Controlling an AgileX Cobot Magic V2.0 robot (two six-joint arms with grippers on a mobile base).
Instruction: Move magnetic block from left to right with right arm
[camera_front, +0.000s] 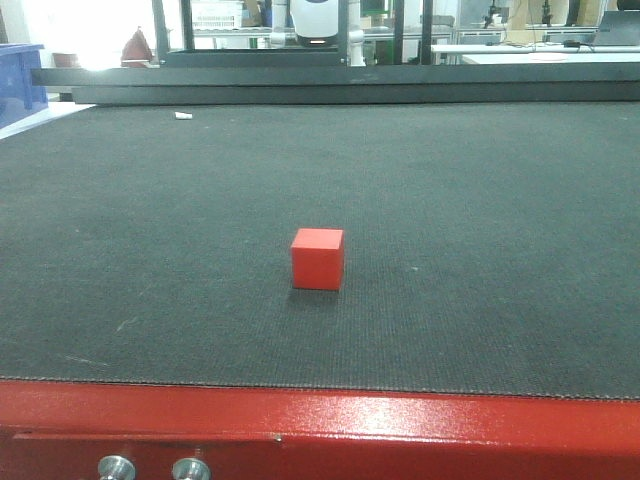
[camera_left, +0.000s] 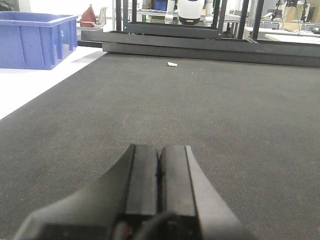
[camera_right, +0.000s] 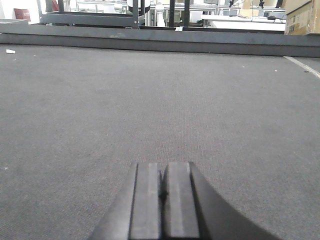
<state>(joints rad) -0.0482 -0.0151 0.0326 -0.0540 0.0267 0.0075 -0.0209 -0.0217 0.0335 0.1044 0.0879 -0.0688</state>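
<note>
The magnetic block (camera_front: 318, 259), a small bright red cube, rests alone on the dark mat (camera_front: 480, 220) near the middle of the front view. Neither arm shows in that view. In the left wrist view my left gripper (camera_left: 160, 150) is held level well above bare mat with its two black fingers pressed together and nothing between them. My right gripper (camera_right: 163, 167) is likewise shut and empty over bare mat in the right wrist view. The block appears in neither wrist view.
A blue plastic bin (camera_left: 37, 39) stands on the white surface beyond the mat's left edge. A small white scrap (camera_front: 183, 115) lies near the mat's far left. A dark rail (camera_front: 330, 83) runs along the far edge; the red table front (camera_front: 320, 425) bounds the near edge.
</note>
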